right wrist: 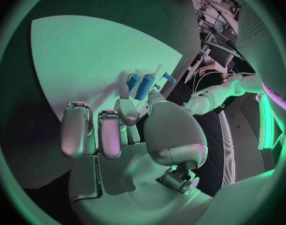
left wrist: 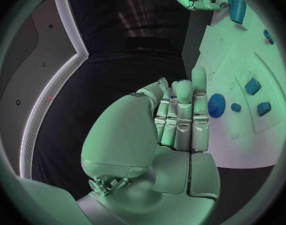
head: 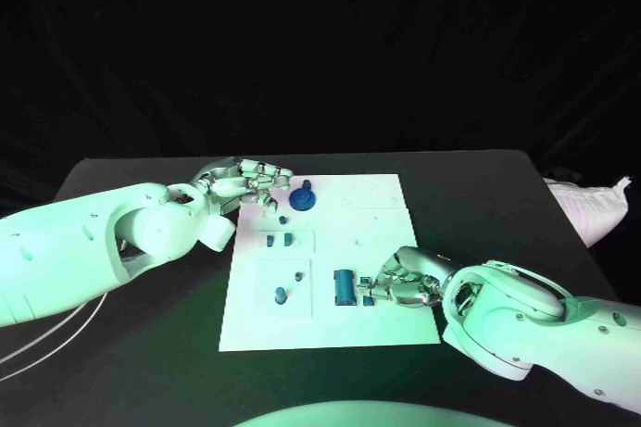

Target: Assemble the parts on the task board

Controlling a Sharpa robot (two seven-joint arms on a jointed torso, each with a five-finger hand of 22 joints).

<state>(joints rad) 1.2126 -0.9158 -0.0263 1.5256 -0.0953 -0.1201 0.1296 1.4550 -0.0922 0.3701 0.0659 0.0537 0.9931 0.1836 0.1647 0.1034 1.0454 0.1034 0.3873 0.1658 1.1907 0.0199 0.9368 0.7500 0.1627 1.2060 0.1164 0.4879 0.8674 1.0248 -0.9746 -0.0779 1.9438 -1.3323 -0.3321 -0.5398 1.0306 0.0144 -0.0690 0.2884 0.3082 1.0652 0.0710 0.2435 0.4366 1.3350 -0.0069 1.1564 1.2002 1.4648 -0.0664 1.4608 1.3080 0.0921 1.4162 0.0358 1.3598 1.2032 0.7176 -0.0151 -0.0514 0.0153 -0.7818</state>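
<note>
The left robot hand (head: 248,182) sits at the far left corner of the task board (head: 381,260), fingers held together beside the blue gear (head: 305,199); it does not grip the gear. The right robot hand (head: 401,283) hovers over the board's near right part, fingertips clear of the blue cylinder (head: 345,285), its hold unclear. Smaller blue parts (head: 283,238) lie on the board's left half, on the black tabletop (head: 508,195).

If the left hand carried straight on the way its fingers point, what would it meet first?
Most likely the blue gear-like part on the task board. The left hand sits just beside it, fingers aimed at it; in the left wrist view the gear lies right by the fingers, though depth is unclear.
</note>
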